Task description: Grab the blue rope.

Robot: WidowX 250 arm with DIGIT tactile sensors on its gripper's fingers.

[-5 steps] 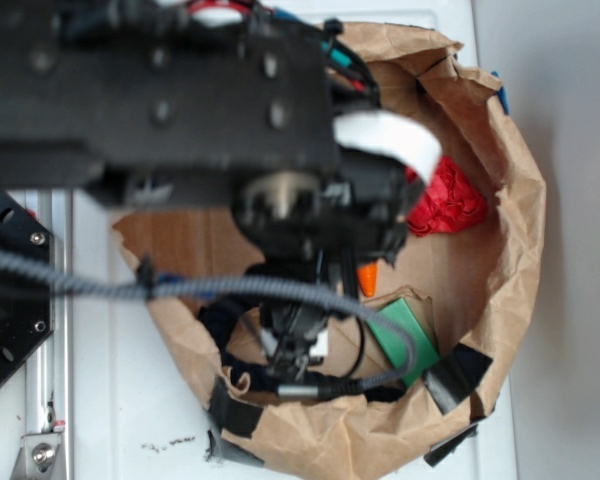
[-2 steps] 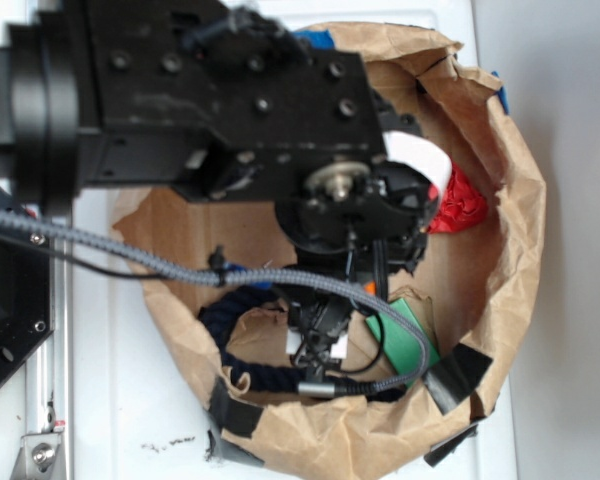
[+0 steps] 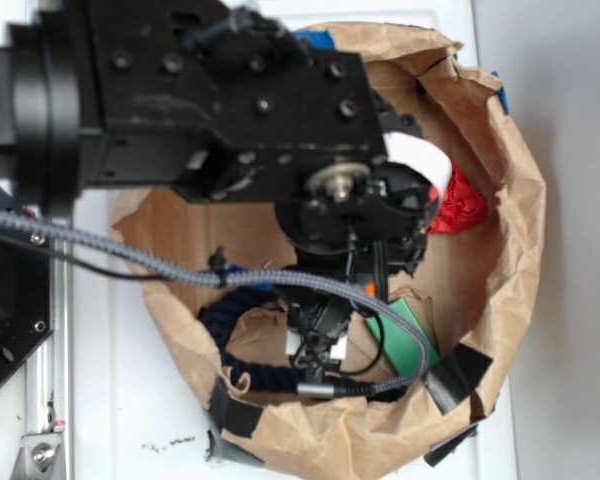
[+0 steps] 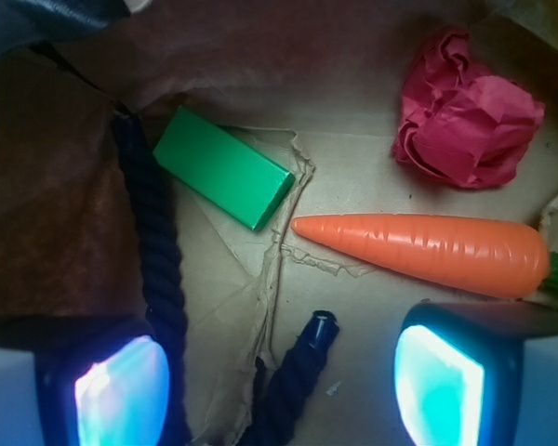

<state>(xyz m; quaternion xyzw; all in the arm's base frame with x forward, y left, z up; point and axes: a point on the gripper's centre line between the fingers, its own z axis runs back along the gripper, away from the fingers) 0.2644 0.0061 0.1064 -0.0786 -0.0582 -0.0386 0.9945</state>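
Navy twisted rope (image 4: 158, 251) | limp, light, grippy, curling along the paper bag (image 3: 510, 250) wall | hand (image 4: 279, 376) wide open above its shiny end | best pinched mid-strand.

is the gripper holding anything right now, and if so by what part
Nothing is held. In the wrist view the gripper has its jaws spread, and the blue rope lies on the paper floor, its end loose between them.

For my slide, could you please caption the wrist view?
Open jaws above blue rope, carrot, green block.
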